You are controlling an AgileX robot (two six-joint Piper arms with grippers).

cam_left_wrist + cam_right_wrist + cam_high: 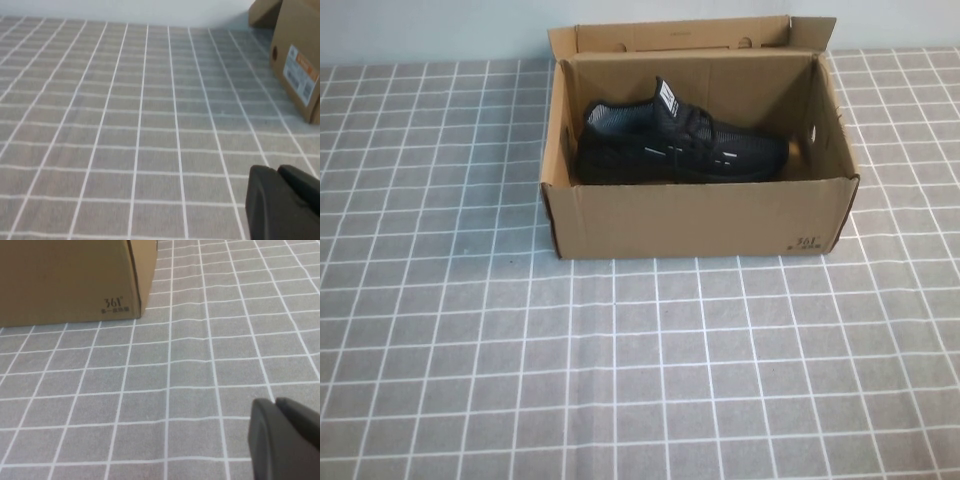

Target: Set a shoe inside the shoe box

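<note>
The black mesh shoe point(680, 148) lies on its sole inside the open brown shoe box point(700, 218), toe to the right, heel to the left. The box's flap lid point(680, 36) stands open at the back. Neither arm shows in the high view. My left gripper point(279, 170) is shut and empty, low over the cloth, with the box's labelled end point(297, 65) well away from it. My right gripper point(276, 403) is shut and empty over the cloth, apart from the box's "361" corner point(75, 280).
A grey cloth with a white grid point(620, 370) covers the table. The box stands at the back middle; a pale wall point(430, 30) runs behind it.
</note>
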